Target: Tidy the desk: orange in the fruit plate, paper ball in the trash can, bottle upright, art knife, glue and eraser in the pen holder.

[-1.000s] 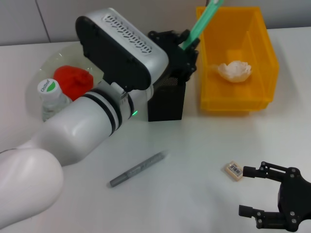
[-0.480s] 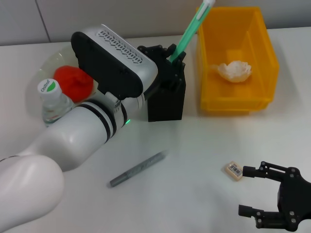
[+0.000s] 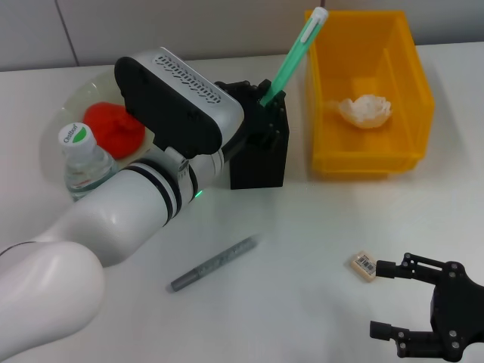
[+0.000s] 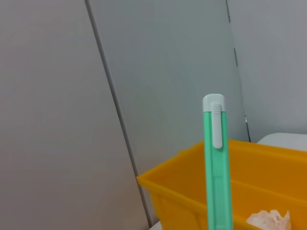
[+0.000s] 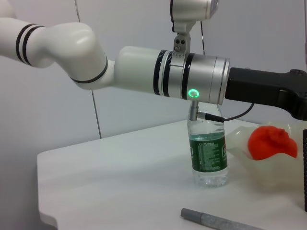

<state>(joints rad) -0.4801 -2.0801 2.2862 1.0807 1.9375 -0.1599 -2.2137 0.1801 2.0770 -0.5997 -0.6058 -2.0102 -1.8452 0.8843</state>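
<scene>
From my remote seat I see a white counter [image 3: 318,219]. My left gripper [image 3: 265,125] sits right over the black mesh pen holder [image 3: 261,162] near the far edge, clamped on a green art knife [image 3: 293,54] whose lower end reaches the holder's mouth; its white-capped top leans toward the yellow trash can [image 3: 370,155]. In the left wrist view the knife stands upright in front of the bin's rim.

The trash can is just beside the pen holder, toward the far right corner, with the paper ball [image 3: 364,110] inside. On the far left side the orange [image 3: 113,128] lies in the pale fruit plate [image 3: 76,98], and the bottle [image 3: 82,157] stands upright touching the plate's near rim.

A grey pen-like stick [image 3: 214,264] lies flat mid-counter. The eraser [image 3: 364,266] rests near the front right, just beside my right gripper [image 3: 388,298], whose fingers are spread apart and hold nothing.
</scene>
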